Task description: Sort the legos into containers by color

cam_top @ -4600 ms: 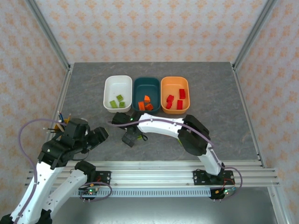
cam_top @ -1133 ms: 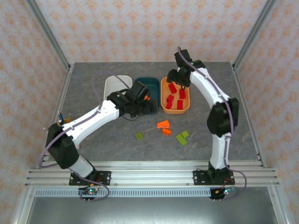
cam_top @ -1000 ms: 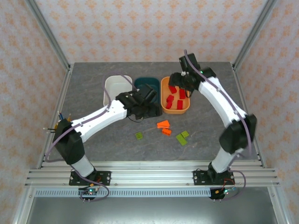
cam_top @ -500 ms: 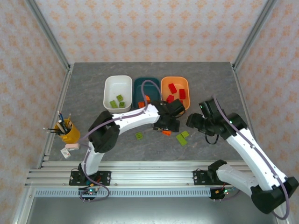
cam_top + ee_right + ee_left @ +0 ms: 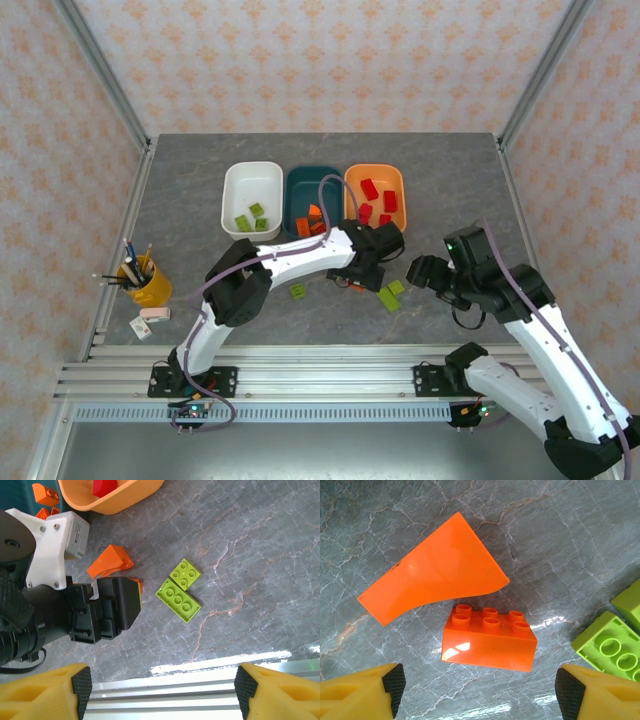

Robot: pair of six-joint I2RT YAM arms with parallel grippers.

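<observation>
Step in hand: pickup of a loose orange piece. Your left gripper (image 5: 480, 687) hangs directly over the orange brick (image 5: 490, 637), jaws wide apart and empty. The brick lies on its side on the table (image 5: 570, 540), with an orange slope piece (image 5: 432, 577) just beside it on the far side. Two lime green bricks (image 5: 178, 600) lie close on its right. Your right gripper (image 5: 162, 685) stands off to the right, jaws apart, holding nothing. Sorted orange pieces sit in the dark teal tub (image 5: 300, 185), farther back. Next move, in my judgement: descend, straddle the brick alone, close, and carry it to that tub. Avoid catching the slope piece.
</observation>
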